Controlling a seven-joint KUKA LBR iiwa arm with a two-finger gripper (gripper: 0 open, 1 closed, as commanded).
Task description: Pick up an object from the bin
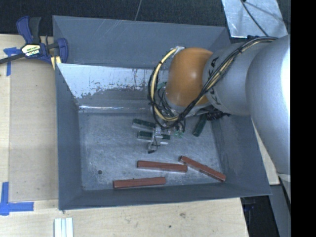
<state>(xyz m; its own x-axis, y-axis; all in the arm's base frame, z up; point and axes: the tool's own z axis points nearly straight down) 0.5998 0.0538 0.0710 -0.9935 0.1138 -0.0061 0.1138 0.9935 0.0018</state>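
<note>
1. A small dark speck (100, 172) is lying on the floor of the grey bin (66, 147), well to the left of the middle red-brown bar (162, 166).
2. A left red-brown bar (139, 182) is lying flat, just in front of the middle red-brown bar and to its left, apart from it.
3. A dark green piece (143, 124) is lying behind the middle red-brown bar's left end, just beside me.
4. I, the gripper (155, 142), am hanging low over the floor just behind the middle red-brown bar. I cannot tell how wide I am standing or whether I am gripping anything.
5. A right red-brown bar (202, 168) is lying slanted, its left end near the middle red-brown bar's right end.
6. A second dark green piece (199, 126) is leaning behind and to the right of the middle red-brown bar, below my orange cover (187, 78).
</note>
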